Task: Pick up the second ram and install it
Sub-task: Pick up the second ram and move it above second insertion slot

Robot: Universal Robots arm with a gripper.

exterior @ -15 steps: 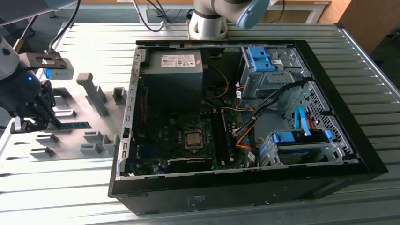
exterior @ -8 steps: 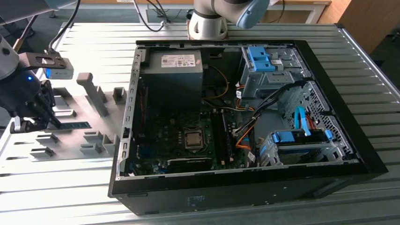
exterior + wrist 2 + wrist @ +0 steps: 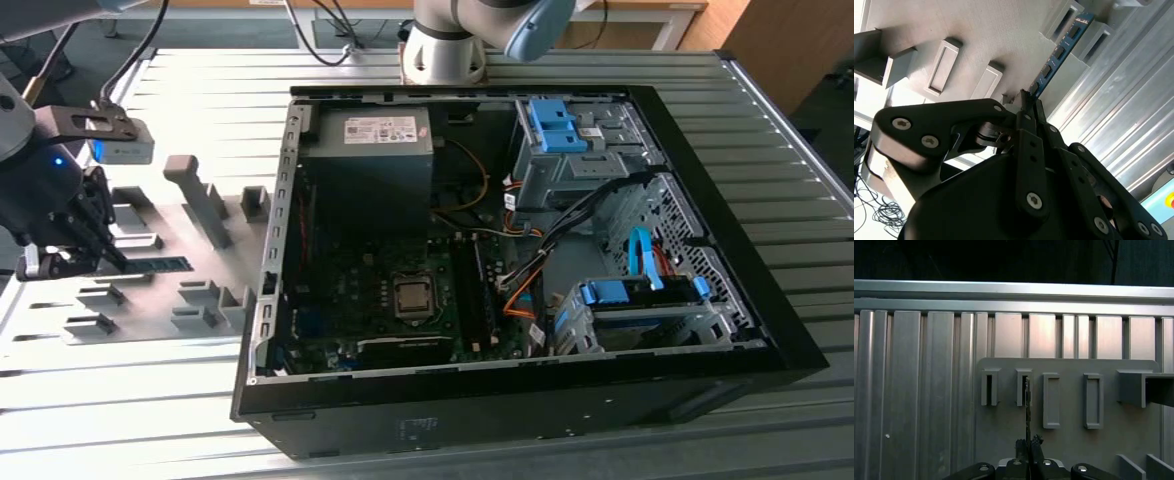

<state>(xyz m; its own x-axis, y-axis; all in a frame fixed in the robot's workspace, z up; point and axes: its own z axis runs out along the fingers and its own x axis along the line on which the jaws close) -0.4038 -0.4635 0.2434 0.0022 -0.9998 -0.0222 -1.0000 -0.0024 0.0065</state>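
Note:
The second ram (image 3: 163, 264) is a thin blue-green stick held in my gripper above the grey holder plate (image 3: 147, 300), at the exterior view's left. My gripper (image 3: 114, 262) is at its near end. In the second wrist view the black fingers (image 3: 1024, 130) meet on the stick's end, and the ram (image 3: 1061, 47) runs away from them with its far end between two grey holder blocks (image 3: 1099, 35). In the first wrist view the ram (image 3: 1027, 410) shows edge-on, reaching from the gripper (image 3: 1029, 442) to a slotted block (image 3: 1023, 387).
An open black computer case (image 3: 694, 330) lies on the ribbed metal table, at the exterior view's right of the holder plate. Its motherboard has long black slots (image 3: 474, 295) beside the processor socket (image 3: 411, 297). Tall grey blocks (image 3: 200, 200) stand on the plate.

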